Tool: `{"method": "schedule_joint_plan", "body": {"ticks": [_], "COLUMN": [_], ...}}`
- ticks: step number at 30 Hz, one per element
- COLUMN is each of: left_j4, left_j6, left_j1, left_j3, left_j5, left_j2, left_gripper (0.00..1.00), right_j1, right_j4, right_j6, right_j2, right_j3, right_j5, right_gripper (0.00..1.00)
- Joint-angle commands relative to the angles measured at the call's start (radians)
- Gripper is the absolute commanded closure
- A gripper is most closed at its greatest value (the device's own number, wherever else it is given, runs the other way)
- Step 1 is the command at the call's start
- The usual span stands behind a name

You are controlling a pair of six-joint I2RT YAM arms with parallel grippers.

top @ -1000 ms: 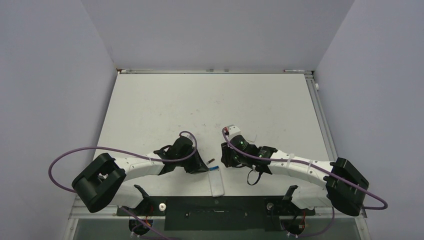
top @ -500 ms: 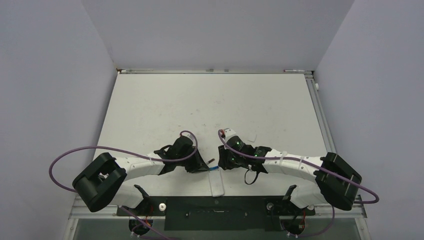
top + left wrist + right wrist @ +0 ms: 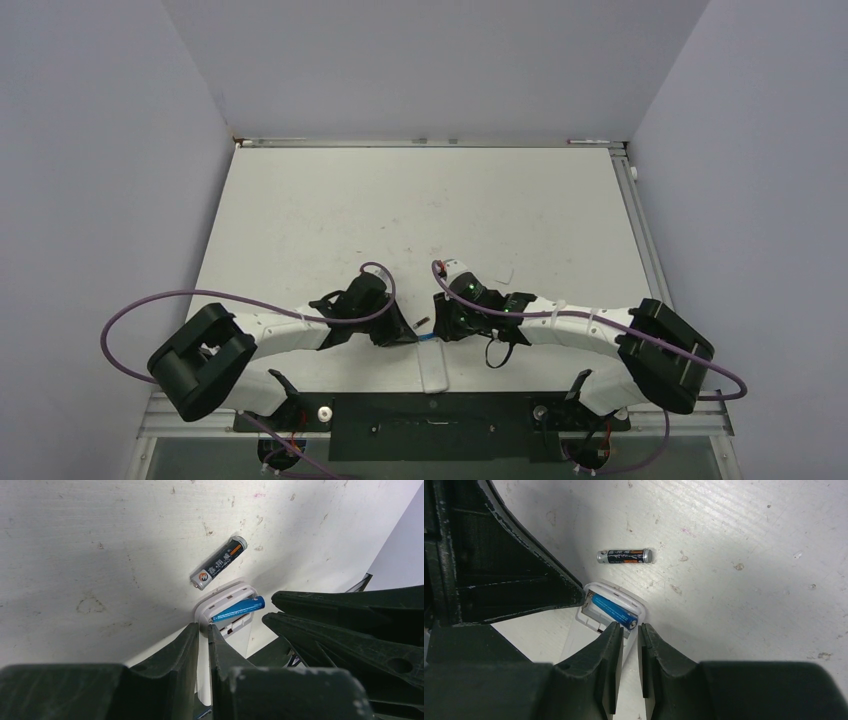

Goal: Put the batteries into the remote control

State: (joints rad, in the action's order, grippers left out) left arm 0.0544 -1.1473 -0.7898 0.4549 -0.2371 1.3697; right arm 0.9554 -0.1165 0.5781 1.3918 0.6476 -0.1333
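At the near edge of the table (image 3: 300, 220), between the two arms, lies the remote control (image 3: 434, 368), its far end open. The blue battery (image 3: 613, 611) lies slanted in that open slot. The left gripper (image 3: 202, 630) has its claw almost closed and holds nothing, its tips at the remote's corner. The right gripper (image 3: 630, 628) is narrow too, its tips right by one end of the blue battery; I cannot tell if they touch it. Just past the remote, the dark battery (image 3: 219, 563) lies flat on the table, apart from it.

table (image 3: 400, 220): white, scuffed | on it: remote control (image 3: 220, 594), dark battery (image 3: 219, 562)
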Motion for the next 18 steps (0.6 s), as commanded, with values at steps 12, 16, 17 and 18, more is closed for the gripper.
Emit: {"method": "schedule_joint_plan", "body": {"ticks": [12,16,17,18], "left_j4": [0.044,0.043,0.042,0.044], "left_j6": [-0.002,-0.002,-0.002,-0.002], "left_j1": [0.003,0.003,0.003,0.004], "left_j3": [0.001,0.003,0.004,0.005], "left_j5": [-0.011,-0.011,-0.011,-0.011], "left_j2": [0.012,0.013,0.013,0.014], "left_gripper": [0.91,0.91,0.91,0.91], "right_j1": [0.008,0.009,0.009,0.01], "right_j4": [0.064,0.066,0.066,0.066], "right_j6": [0.015,0.013,0.013,0.012], "right_j2": [0.027,0.029,0.03,0.031], "right_j3": [0.009,0.01,0.01,0.011], "right_j5": [-0.028,-0.033,-0.034,-0.035], "right_gripper": [0.87,0.89,0.89,0.9]}}
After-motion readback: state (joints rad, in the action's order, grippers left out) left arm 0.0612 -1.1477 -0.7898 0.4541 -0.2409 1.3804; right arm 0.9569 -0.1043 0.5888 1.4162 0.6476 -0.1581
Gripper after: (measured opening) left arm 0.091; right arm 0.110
